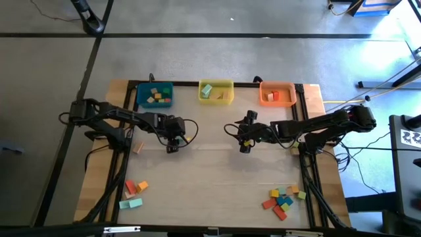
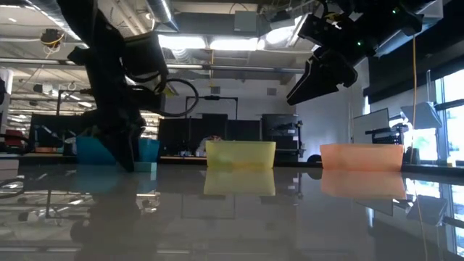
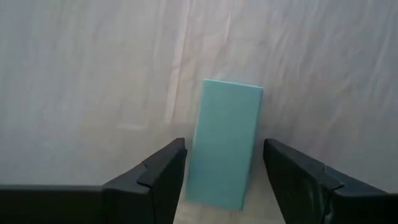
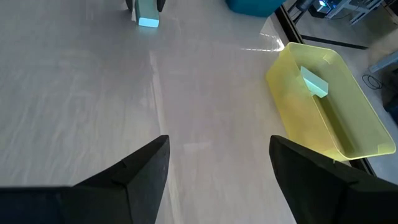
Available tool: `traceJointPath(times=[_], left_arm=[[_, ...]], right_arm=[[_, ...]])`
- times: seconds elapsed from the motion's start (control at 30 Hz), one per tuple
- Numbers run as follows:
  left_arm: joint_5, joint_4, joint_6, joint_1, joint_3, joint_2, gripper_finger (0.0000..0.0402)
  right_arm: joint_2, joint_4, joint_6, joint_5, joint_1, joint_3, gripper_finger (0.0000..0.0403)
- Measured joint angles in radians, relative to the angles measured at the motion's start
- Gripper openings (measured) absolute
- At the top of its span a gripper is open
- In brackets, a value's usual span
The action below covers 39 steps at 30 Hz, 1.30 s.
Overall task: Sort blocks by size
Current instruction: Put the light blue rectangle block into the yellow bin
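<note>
Left wrist view is filled by a teal block [image 3: 225, 144], a flat brick lying on the pale table [image 3: 93, 74] between the two dark fingers of the left gripper [image 3: 224, 171]; the fingers are seen spread apart, with a gap on each side of the block, so nothing is clamped. Seen from above, this left gripper [image 1: 172, 146] is placed over the middle-left of the table, short of the blue bin [image 1: 155, 95]. The right gripper [image 1: 245, 146] is held off to the side of it, raised above the table and empty, its fingers likewise parted, with the yellow bin [image 1: 216, 91] ahead of it and the orange bin [image 1: 277, 93] further aside. Loose blocks are left in two groups near the table's front edge: a small left cluster [image 1: 133, 192] and a larger right cluster [image 1: 283, 199], both well apart from either gripper.
</note>
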Motion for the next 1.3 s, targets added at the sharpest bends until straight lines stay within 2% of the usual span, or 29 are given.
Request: traceJointPath(times=[0.13,0.37,0.53,0.67,0.8,0.93,1.13,1.3], left_arm=[[0.004,0.052,0.026,0.0,-0.021,-0.002,0.018],[0.002,0.073,0.061,0.0,-0.021,-0.002,0.0114],[-0.02,0.102,0.056,0.002,0.053,-0.003,0.0114],[-0.089,0.181,0.072,0.004,0.132,-0.005,0.0133],[-0.183,0.38,0.108,0.041,0.17,-0.008,0.0134],[-0.185,0.605,0.121,0.102,0.17,-0.004,0.0126],[-0.183,0.765,0.157,0.214,0.17,0.026,0.0128],[-0.159,0.922,0.134,0.293,0.17,0.11,0.0129]], right_arm=[[0.0,0.0,0.0,0.0,0.0,0.0,0.0276],[0.0,0.0,0.0,0.0,0.0,0.0,0.0276],[0.0,0.0,0.0,0.0,0.0,0.0,0.0276],[0.0,0.0,0.0,0.0,0.0,0.0,0.0276],[0.0,0.001,-0.003,0.0,0.0,0.0,0.0276],[0.001,0.005,-0.01,0.0,0.0,0.0,0.0276],[0.001,0.014,-0.014,0.0,0.0,0.0,0.0276],[0.002,0.054,-0.044,-0.006,0.0,0.0,0.0276]])
